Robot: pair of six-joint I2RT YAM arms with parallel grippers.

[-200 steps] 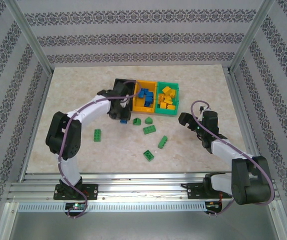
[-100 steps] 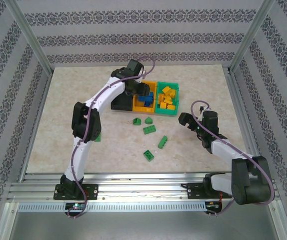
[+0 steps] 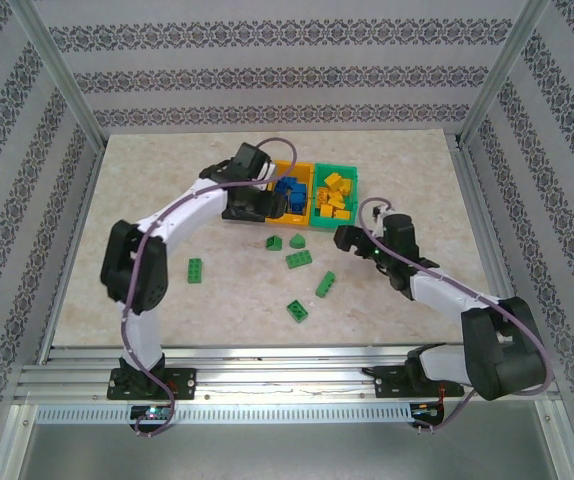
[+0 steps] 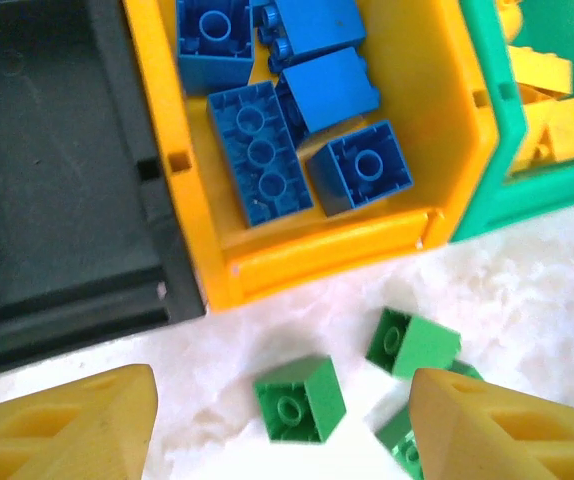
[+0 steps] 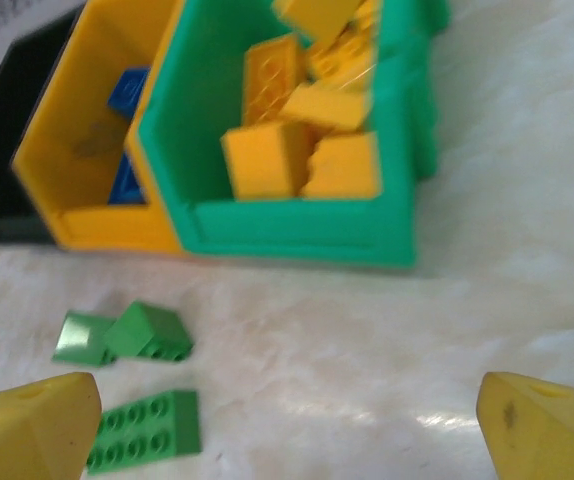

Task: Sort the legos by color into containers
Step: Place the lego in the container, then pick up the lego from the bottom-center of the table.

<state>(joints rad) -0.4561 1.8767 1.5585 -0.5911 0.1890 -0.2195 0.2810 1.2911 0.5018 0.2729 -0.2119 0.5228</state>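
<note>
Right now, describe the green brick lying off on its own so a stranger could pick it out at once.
Start at the row of three bins near the back of the table. Five green bricks are scattered on the table in front of them; go left from those towards the left arm. The brick lies alone there, well apart from the rest.

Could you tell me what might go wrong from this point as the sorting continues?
1. Both pairs of open jaws hang near the same green bricks in front of the bins, so the arms could collide if both reach in.
2. The green bin already holds yellow bricks and the orange bin blue bricks; a green brick dropped anywhere but the empty black bin would mix colours.
</note>
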